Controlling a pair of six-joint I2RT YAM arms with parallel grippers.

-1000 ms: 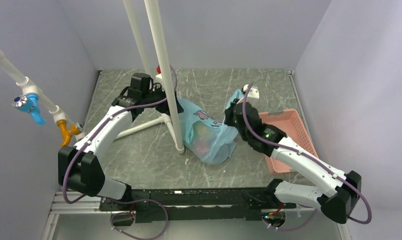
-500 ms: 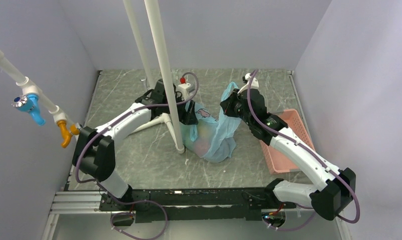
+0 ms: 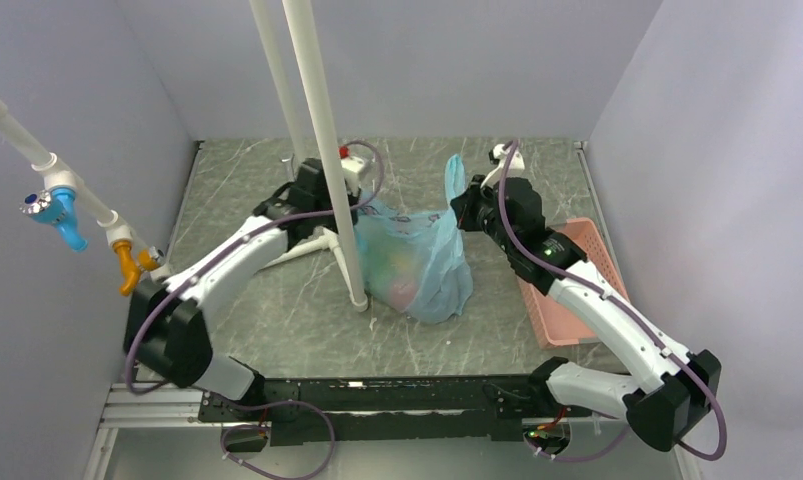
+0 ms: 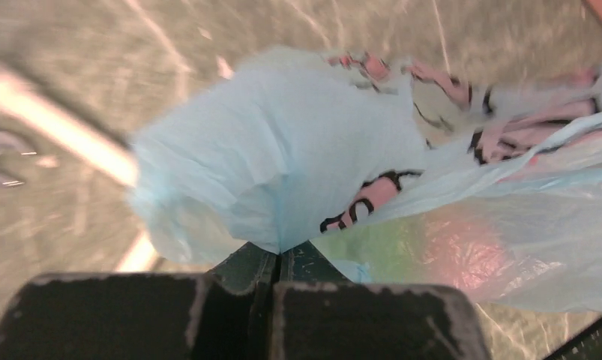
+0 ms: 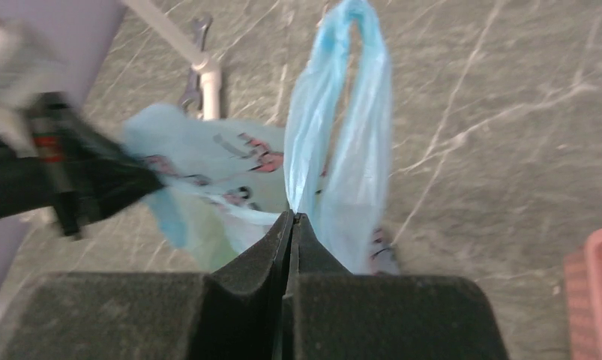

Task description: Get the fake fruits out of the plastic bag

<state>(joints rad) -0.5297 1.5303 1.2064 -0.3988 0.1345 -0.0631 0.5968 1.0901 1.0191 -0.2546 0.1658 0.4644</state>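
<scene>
**Overhead view, read left to right.** A white pipe (image 3: 17,140) with a blue fitting (image 3: 62,215) and an orange fitting (image 3: 132,265) runs down the left wall, at 9 o'clock of the grey marbled table (image 3: 257,300). The left gripper (image 3: 365,205) is partly hidden behind the upright white pole (image 3: 327,150) and sits at 10 o'clock of the plastic bag (image 3: 427,265). In the left wrist view its fingers (image 4: 241,268) are pressed together, pinching a bunched fold of the light blue film. The bag stands at the table's centre, its top edge stretched between the two grippers. The fake fruits (image 3: 399,265) lie inside it and show only as blurred yellow, green and pink patches through the film. The right gripper (image 3: 467,212), at 1 o'clock of the bag, has its fingers (image 5: 260,255) closed tight on the base of one loop handle (image 5: 342,112), which rises upright above them. A pink slotted tray (image 3: 577,265) lies flat at 3 o'clock, apart from the bag and partly under the right arm.
</scene>
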